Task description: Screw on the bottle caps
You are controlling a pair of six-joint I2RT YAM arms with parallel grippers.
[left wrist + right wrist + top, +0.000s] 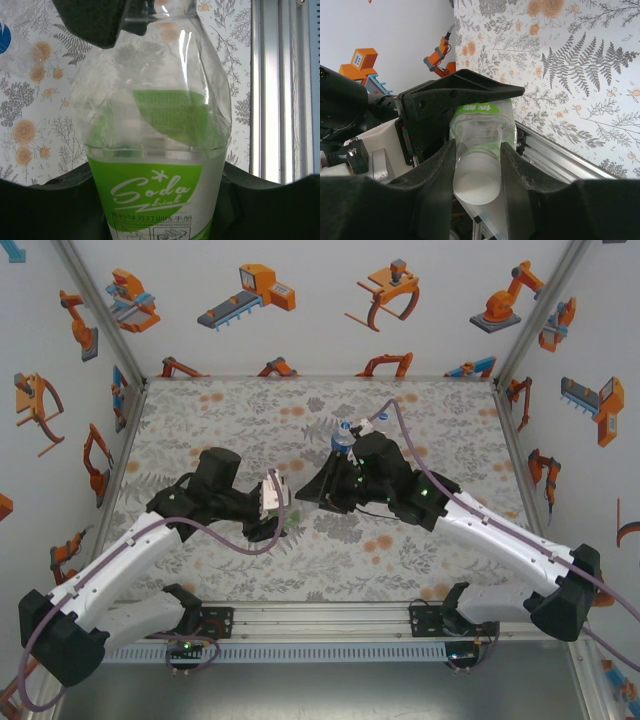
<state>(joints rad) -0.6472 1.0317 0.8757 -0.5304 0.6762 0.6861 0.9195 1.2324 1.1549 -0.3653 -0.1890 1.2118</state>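
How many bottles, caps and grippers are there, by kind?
Clear plastic bottles: 2, the green-labelled bottle and the shorter blue-banded bottle.
Caps: 1 made out, the round white plastic screw cap.
Two-finger grippers: 2, left gripper and right gripper.
Total: 5.

Bright even light, soft shadows, glare on bottle [155, 125], blurry near fingers [380, 210].

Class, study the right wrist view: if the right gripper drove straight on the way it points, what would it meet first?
The right gripper grips the white cap; driven on, it would probably meet the shoulder of the green-labelled bottle first, then the left gripper holding it.
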